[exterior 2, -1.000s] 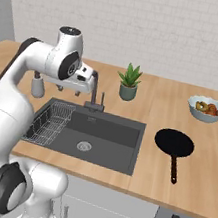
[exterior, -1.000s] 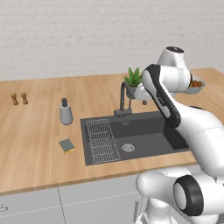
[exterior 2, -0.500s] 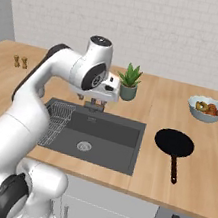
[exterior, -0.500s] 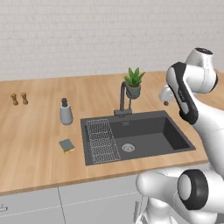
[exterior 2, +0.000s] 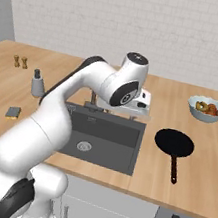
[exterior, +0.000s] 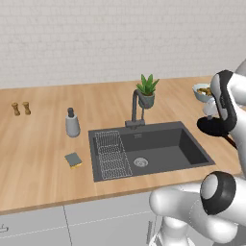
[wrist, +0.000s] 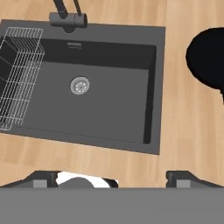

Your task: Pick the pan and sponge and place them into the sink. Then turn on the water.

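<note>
The arm reaches up over the sink [exterior 2: 100, 140], elbow bent, its end effector [wrist: 112, 177] pointing down with jaws spread wide and nothing in them. The pan [exterior 2: 174, 143] rests on the tabletop [exterior 2: 208, 164] at the sink's three o'clock; the sponge [exterior: 73, 159] lies at nine o'clock.

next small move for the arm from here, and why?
Probably swing the end effector further toward the pan and start lowering over it. The fingers stand wide apart with nothing between them; the pan lies on the counter beside the sink, and the sponge lies on the counter on the sink's far side. The basin holds neither.
</note>
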